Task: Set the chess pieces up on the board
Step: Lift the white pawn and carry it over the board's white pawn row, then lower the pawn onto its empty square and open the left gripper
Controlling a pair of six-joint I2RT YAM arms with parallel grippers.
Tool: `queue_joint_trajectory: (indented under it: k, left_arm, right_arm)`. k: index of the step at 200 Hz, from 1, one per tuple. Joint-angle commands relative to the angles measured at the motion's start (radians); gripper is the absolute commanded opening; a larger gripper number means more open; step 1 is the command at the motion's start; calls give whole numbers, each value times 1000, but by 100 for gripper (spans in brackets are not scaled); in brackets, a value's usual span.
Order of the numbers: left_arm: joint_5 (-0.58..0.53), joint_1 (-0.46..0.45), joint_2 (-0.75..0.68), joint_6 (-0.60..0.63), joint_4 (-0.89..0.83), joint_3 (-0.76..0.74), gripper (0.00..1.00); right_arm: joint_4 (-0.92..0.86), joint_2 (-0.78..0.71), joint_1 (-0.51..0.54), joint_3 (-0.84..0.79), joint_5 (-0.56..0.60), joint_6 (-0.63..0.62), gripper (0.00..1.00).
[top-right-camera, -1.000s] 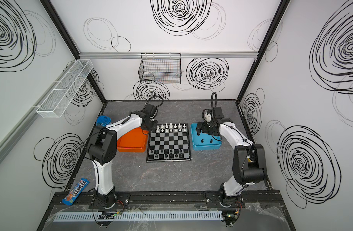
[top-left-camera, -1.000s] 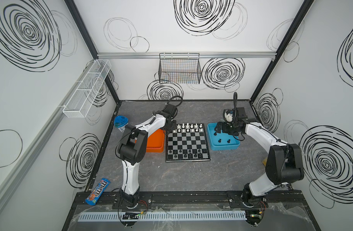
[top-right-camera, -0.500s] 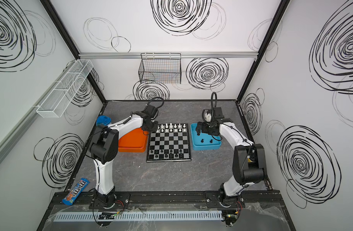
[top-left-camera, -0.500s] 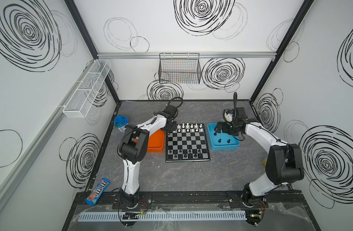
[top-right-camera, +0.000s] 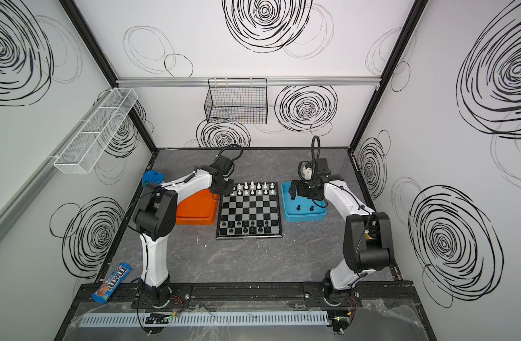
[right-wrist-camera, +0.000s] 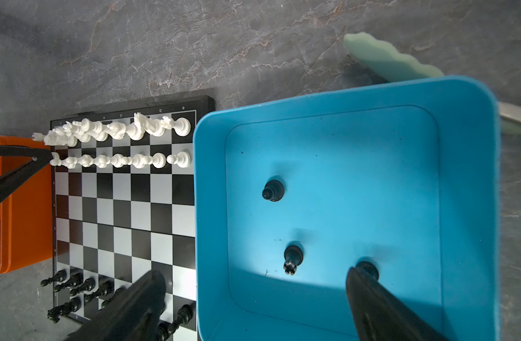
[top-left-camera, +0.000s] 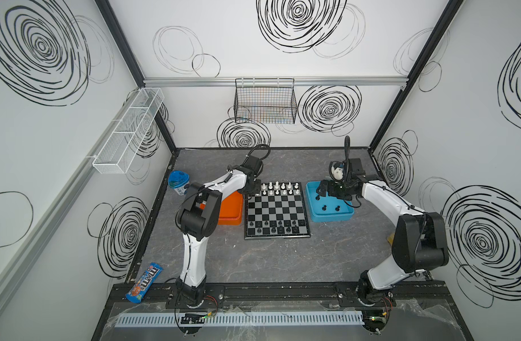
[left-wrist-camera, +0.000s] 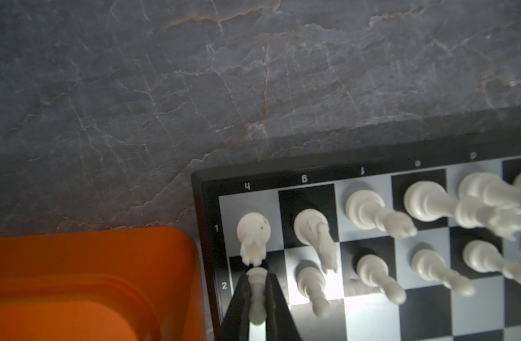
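Orange tray (left-wrist-camera: pixel 76 265) beside board (left-wrist-camera: pixel 368 319)

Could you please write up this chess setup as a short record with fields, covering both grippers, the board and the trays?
left gripper: shut, fingers pinching a white pawn at the board edge, row 2
right gripper: open, empty, over the blue tray
blue tray: three loose black pieces standing inside
board: white rows far side; black rows near side, with gaps
orange tray: beside the board, left arm's side
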Motion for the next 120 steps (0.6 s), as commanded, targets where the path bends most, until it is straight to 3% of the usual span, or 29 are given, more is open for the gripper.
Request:
queue_joint_trajectory:
  k: [1,120]
  left_arm:
    - [1,-8,12,-8,14,7,14]
    - [-1,-7,12,-6,8,9,21]
  right_arm:
    - [10,15,-5,-3,2,-16,100]
    - [11,13,-7,-6,1,-18,100]
